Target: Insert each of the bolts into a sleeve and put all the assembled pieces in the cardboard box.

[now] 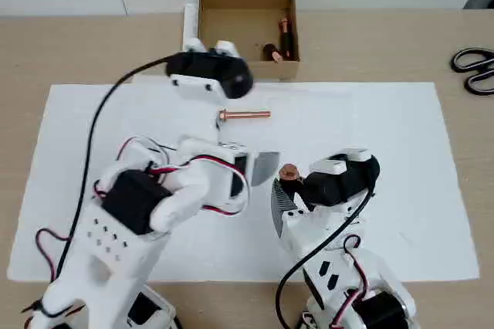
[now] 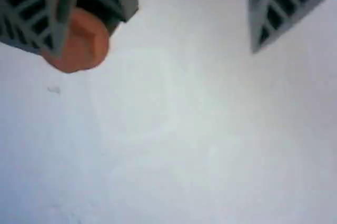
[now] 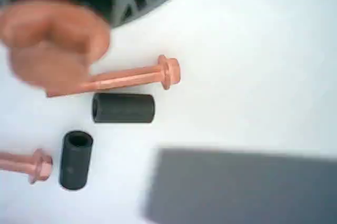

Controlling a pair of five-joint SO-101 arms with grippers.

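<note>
The right gripper (image 1: 287,181) is clamped on a copper-coloured flanged bolt (image 1: 289,171). In the high view the bolt shows end-on, so its long axis stands upright with the head on top. In the right wrist view this held bolt (image 3: 52,45) is a close blur.

The left gripper (image 1: 266,168) sits just beside the held bolt, and its grey ribbed fingers (image 2: 284,8) stand wide apart over the white paper sheet (image 1: 386,151), holding nothing. The bolt's head (image 2: 76,45) is at the tip of one finger.

Beyond the left gripper, toward the brown cardboard box (image 1: 204,35), a second copper bolt (image 1: 243,115) lies flat on the sheet. Its long axis runs across the table, with the head toward the left arm's side and the shaft end toward the right arm's side.

The right wrist view shows a short black cylindrical sleeve (image 3: 124,108) lying parallel to a third copper bolt and just beside it, not touching. A second black sleeve (image 3: 76,160) lies roughly crosswise to the first. The second copper bolt (image 3: 26,165) has its head just beside that second sleeve.

Two bolts already in sleeves (image 1: 284,34) lie in the box, in its part nearer the right arm's side.

Black-handled scissors (image 1: 475,70) rest on the wooden table (image 1: 46,51), well away from the right gripper.
</note>
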